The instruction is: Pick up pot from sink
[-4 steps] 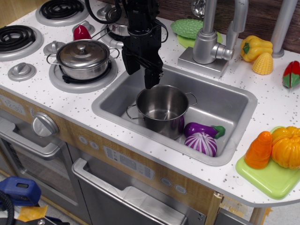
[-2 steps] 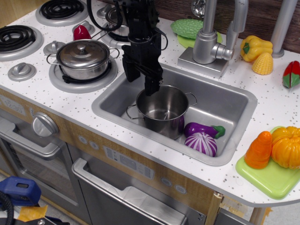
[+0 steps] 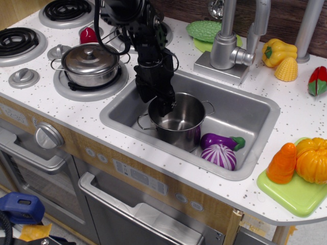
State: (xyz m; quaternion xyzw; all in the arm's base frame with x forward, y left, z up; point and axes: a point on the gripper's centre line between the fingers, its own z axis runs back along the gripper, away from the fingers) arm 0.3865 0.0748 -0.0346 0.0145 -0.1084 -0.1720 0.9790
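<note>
Single view, from above and in front of the counter. The pincer [image 3: 157, 102] hangs at the far-left rim of the pot [image 3: 177, 121], one finger dipping inside the wall and the other seemingly outside it; the jaws appear parted astride the rim, but whether they have closed on the metal cannot be told. The pot stands upright and empty in the sink [image 3: 245, 109], just below and to the right of the pincer.

Handling, as a judgement: the pot is thin polished steel, so stiff, probably light, and slippery. The rim wall offers the nearest hold; the two small loop handles look too slight to pinch. A firm clamp and a straight lift should keep it from tilting.

Surroundings: an eggplant [image 3: 222, 141] and an onion [image 3: 219, 155] lie to the right of the pincer, touching or nearly touching the pot's base. A faucet [image 3: 227, 43] rises behind and to the right. A lidded pot [image 3: 91, 58] sits on a burner to the left. The counter [image 3: 76, 107] is white, speckled and flat, with free room above the sink.
</note>
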